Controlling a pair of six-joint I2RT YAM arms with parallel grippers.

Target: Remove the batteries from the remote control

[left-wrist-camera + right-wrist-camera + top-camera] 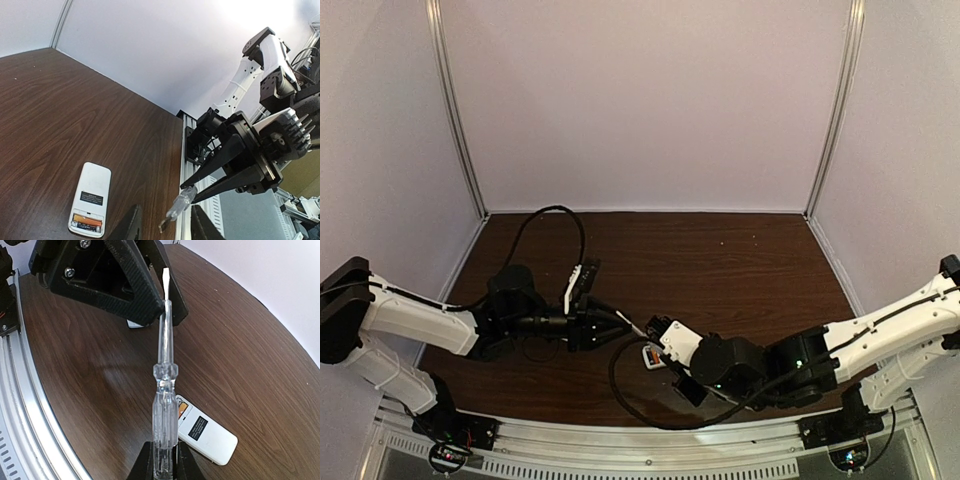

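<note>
The dark brown wood-grain table [740, 260] is walled in by pale panels, with a ribbed aluminium rail [650, 440] along its near edge. The two white-and-black arms meet over the table's near middle. Their black cables [555, 215] loop over the wood.

The right gripper [189, 193] is clenched on the handle of a clear plastic flat-blade screwdriver [165, 390]. The blade end reaches into the gap between the fingers of the left gripper [165, 220]. Those fingers stand apart and grasp nothing.

The remote control [91, 197], a small white flat bar, lies back-up on the table beside and below the two grippers, touched by neither. A dark label sits mid-body. Its battery bay at one end is uncovered, with an orange battery [87, 218] lying inside; a second battery cannot be made out. From above, the right wrist hides much of the remote. A small white piece [135, 324] shows under the left fingers, mostly hidden.
</note>
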